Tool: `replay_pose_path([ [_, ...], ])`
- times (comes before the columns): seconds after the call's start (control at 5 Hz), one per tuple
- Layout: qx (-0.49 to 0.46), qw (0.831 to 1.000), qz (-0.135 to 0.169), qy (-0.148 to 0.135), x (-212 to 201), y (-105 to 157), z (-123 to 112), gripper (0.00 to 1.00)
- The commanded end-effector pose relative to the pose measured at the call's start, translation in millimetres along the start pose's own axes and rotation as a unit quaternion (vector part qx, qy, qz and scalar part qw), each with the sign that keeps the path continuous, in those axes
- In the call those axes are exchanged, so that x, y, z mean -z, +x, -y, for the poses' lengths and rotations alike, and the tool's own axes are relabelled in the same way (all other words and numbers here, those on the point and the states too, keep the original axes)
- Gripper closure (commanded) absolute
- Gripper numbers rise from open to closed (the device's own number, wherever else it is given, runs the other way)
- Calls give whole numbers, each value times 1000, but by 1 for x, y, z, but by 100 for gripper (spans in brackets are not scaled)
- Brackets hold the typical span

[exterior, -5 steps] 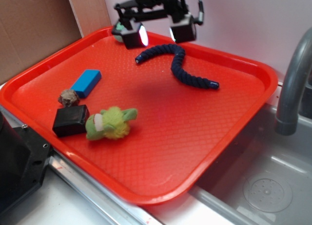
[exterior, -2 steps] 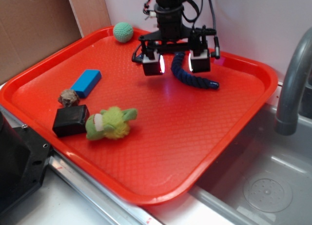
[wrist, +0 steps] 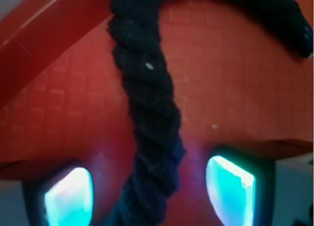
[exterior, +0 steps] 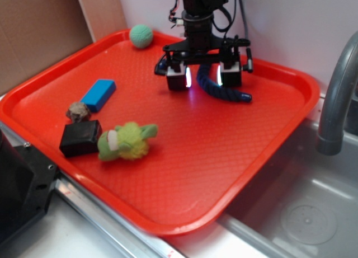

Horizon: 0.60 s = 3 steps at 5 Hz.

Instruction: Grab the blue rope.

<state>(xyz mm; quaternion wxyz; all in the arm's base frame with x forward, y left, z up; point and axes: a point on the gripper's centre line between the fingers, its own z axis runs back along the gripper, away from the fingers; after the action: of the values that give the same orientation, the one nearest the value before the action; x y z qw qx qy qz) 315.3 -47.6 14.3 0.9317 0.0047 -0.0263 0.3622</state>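
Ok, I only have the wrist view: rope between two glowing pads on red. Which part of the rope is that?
Observer: Near the middle of the blue rope; one capped end lies past the gripper, toward the sink.
Operator: Anything crowding the gripper?
Observer: No. The green ball sits in the tray's far corner, apart.
Operator: And the other toys?
Observer: The blue block, black block and green plush cluster at the tray's near-left side.
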Motion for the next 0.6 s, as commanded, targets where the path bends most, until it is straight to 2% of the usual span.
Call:
replay_pose_path([
  [0.0, -2, 1000, -16, -4, 2, 5, -20, 100],
  [0.2, 0, 1000, -21, -6, 2, 4, -22, 100],
  [0.4, 46, 999, -10, 13, -12, 0, -26, 100],
])
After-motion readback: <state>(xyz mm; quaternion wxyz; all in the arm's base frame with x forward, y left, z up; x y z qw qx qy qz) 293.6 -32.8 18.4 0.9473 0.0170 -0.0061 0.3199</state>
